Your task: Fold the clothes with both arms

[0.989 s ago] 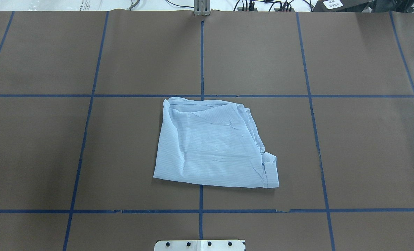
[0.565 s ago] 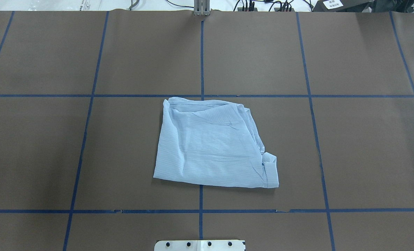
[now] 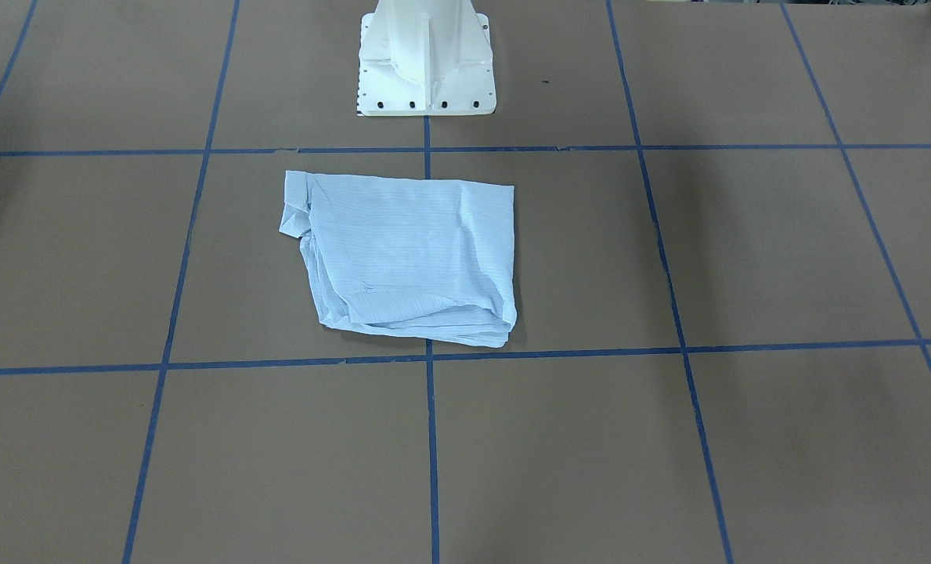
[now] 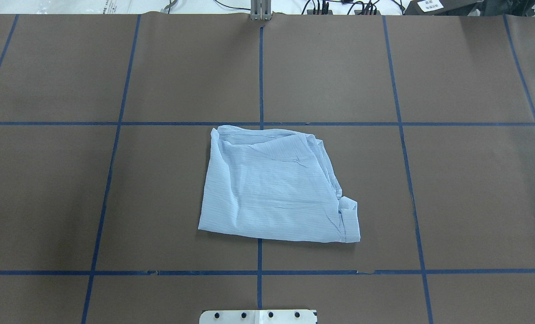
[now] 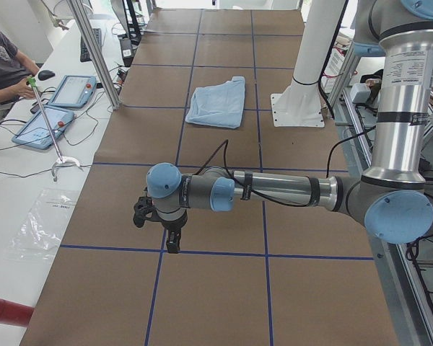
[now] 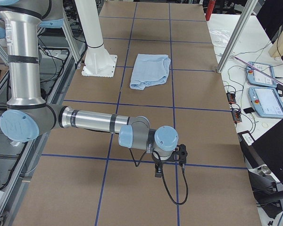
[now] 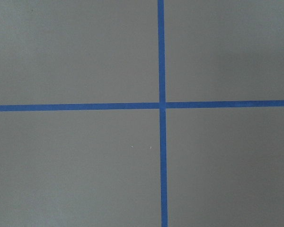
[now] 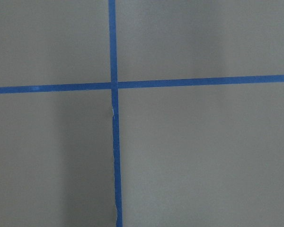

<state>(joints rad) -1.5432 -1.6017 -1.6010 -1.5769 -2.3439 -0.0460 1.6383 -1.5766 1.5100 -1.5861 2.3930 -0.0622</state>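
Two grey-and-silver jointed robot arms with light-blue joint caps reach low over the table, one at each end. The left arm [image 5: 274, 189] points its black left gripper [image 5: 172, 242] down over a crossing of blue tape lines [image 7: 161, 104], and the right arm [image 6: 89, 121] holds its black right gripper [image 6: 158, 170] the same way over another crossing. Neither wrist camera shows any fingers, but both claws are wide open and empty. The thin pale-blue striped shirt [image 4: 276, 189] lies well apart from both claws, midway between them, folded into a rumpled, roughly square bundle flat on the brown paper table cover [image 4: 474, 202], straddling one tape line just before the white pedestal base [image 3: 426, 63]. Beyond the left gripper, away from the robot, a white side bench [image 5: 36, 187] carries two grey-and-blue tablet pendants [image 5: 73, 90], a clear plastic bag [image 5: 40, 225] and cables, with a seated person [image 5: 3, 61] at its far end.
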